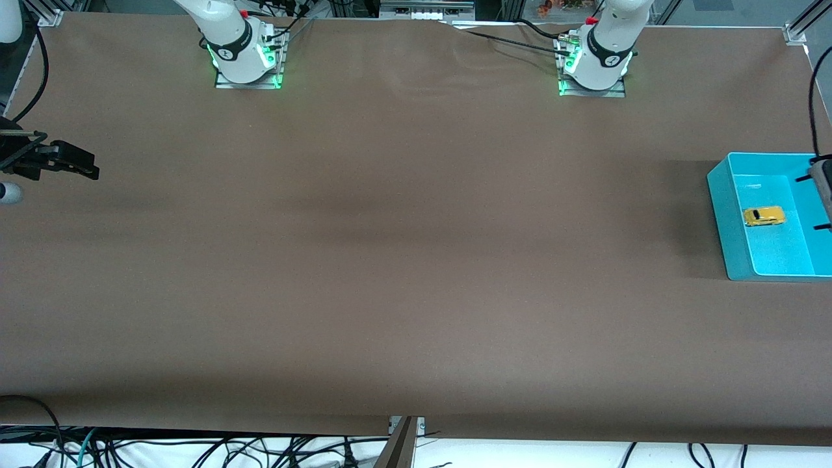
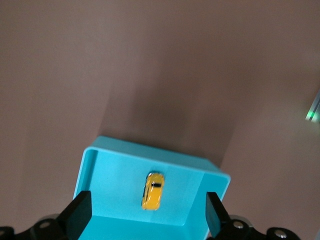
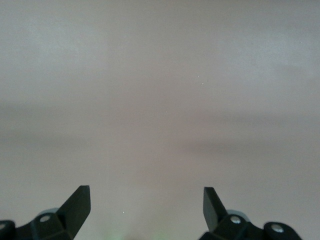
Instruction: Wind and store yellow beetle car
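The yellow beetle car (image 1: 764,216) lies on its wheels on the floor of a teal bin (image 1: 720,201) at the left arm's end of the table. My left gripper (image 1: 820,201) hangs open over the bin at the frame's edge and holds nothing. In the left wrist view the yellow beetle car (image 2: 152,190) sits apart from my left gripper (image 2: 147,212), between its spread fingers and well below them, inside the teal bin (image 2: 150,151). My right gripper (image 1: 83,166) waits open over the right arm's end of the table. In its own wrist view my right gripper (image 3: 146,205) shows only bare brown cloth between its fingers.
Brown cloth (image 1: 390,260) covers the whole table. The two arm bases (image 1: 247,58) (image 1: 595,68) stand along the table's edge farthest from the front camera. Cables (image 1: 195,448) hang off the table's nearest edge.
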